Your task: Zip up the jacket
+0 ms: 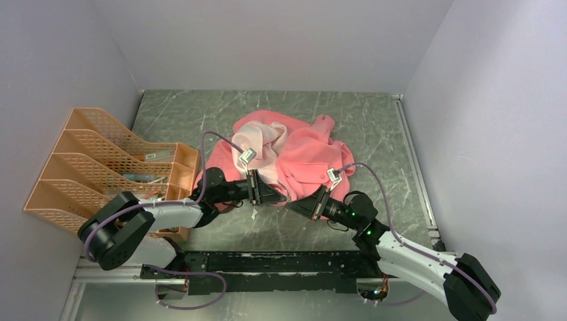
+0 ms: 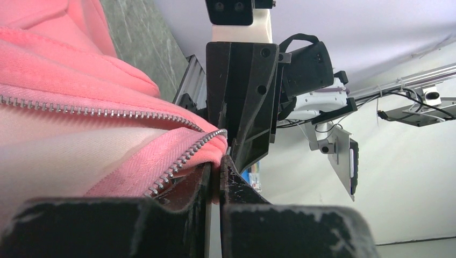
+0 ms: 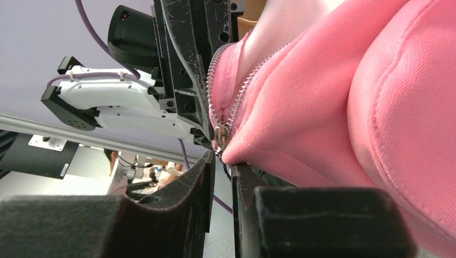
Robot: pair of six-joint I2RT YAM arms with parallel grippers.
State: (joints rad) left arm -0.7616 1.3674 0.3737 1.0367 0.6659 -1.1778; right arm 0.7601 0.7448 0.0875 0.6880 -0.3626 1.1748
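Observation:
The salmon-pink fleece jacket (image 1: 304,150) lies bunched in the middle of the table, its paler lining (image 1: 264,150) showing. My left gripper (image 1: 273,196) is shut on the jacket's bottom corner beside the zipper teeth (image 2: 183,158), with the pink hem pinched between the fingers (image 2: 207,180). My right gripper (image 1: 292,202) faces it tip to tip. In the right wrist view the zipper slider (image 3: 220,134) sits at the foot of the two tooth rows, and its pull hangs into the narrow gap between my fingertips (image 3: 212,161). The right jaws stand nearly closed around it.
A peach mesh file organiser (image 1: 114,160) holding a few items stands at the left edge. Grey walls close in the table on three sides. A metal rail (image 1: 414,160) runs along the right edge. The arms' black base bar (image 1: 281,264) lies at the near edge.

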